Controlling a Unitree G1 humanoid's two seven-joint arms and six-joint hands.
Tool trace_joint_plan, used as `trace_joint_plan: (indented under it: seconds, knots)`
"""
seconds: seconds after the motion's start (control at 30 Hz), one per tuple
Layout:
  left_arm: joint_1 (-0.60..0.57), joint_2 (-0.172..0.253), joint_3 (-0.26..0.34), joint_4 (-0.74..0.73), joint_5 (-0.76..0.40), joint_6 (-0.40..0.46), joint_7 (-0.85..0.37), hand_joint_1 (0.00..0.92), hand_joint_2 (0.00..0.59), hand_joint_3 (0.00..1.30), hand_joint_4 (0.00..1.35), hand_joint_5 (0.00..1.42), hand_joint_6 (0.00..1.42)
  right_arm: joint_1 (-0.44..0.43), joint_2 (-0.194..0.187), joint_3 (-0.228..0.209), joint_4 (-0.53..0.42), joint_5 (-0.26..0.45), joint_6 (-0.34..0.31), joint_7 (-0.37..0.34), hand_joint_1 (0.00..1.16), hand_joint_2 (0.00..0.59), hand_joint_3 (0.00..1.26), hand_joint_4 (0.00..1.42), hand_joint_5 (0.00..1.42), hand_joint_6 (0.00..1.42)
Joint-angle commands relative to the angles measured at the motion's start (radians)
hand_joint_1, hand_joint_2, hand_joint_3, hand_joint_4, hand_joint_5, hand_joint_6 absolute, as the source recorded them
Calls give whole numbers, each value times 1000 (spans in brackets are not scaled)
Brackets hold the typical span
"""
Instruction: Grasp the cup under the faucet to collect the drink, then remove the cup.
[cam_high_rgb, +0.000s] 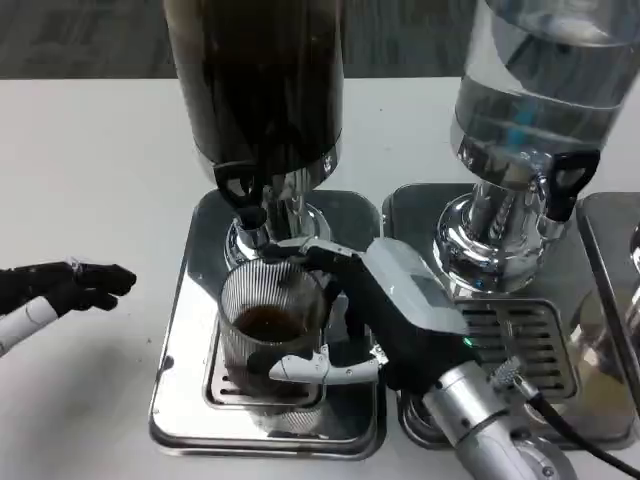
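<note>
Step in hand: we judge the collecting phase. The cup (272, 330) stands on the drip tray (185, 330) of the dark-drink dispenser (255, 80), directly below its faucet (243, 195), and already carries a shallow layer of dark liquid.

Flow: we cannot tell whether drink is running from the faucet at this instant.

Right hand: the right hand (375, 320) wraps the cup from the cup's right side. One finger (310, 250) curls over the far rim region; another (315, 367) crosses the lower front wall. We read this as a closed grasp on the cup.

Left hand: the left hand (75, 285) hovers over the white table (90, 150), well apart from the dispenser, fingers loosely bunched and extended toward the tray. It holds nothing; it is mostly open.

Neighbouring unit: a clear-liquid dispenser (530, 90) stands to the right on its own tray (520, 340), just beside the right forearm.

Next move: we expect the cup to be held steady until the fill is sufficient, then drawn out from under the faucet. This calls for a level, upright cup, clearance below the faucet spout, and a path that avoids the neighbouring dispenser base.

Risk: the ribbed, transparent wall may slip if the grasp loosens; tilting would spill.
</note>
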Motion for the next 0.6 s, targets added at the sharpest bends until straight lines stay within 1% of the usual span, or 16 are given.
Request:
trace_joint_plan:
  seconds: [0.03, 0.1, 0.3, 0.6]
  knots:
    - [-6, 8, -8, 3, 3, 0, -1, 0, 95, 345, 274, 282, 226, 3, -10, -24, -46, -1, 0, -12, 696, 248, 439, 552, 806, 1146]
    - [-8, 8, -9, 4, 4, -1, -2, 0, 95, 345, 274, 282, 227, 8, -17, -29, -59, -10, 3, -15, 696, 248, 441, 553, 806, 1150]
    - [-12, 8, -14, 3, 9, -6, -1, 0, 96, 345, 274, 282, 229, 32, -37, -57, -95, -5, 18, -5, 673, 253, 453, 561, 816, 1171]
    - [-12, 3, -25, -14, 11, -19, -4, 0, 98, 345, 274, 282, 231, 72, -54, -96, -159, 3, 48, 11, 671, 253, 453, 568, 823, 1176]
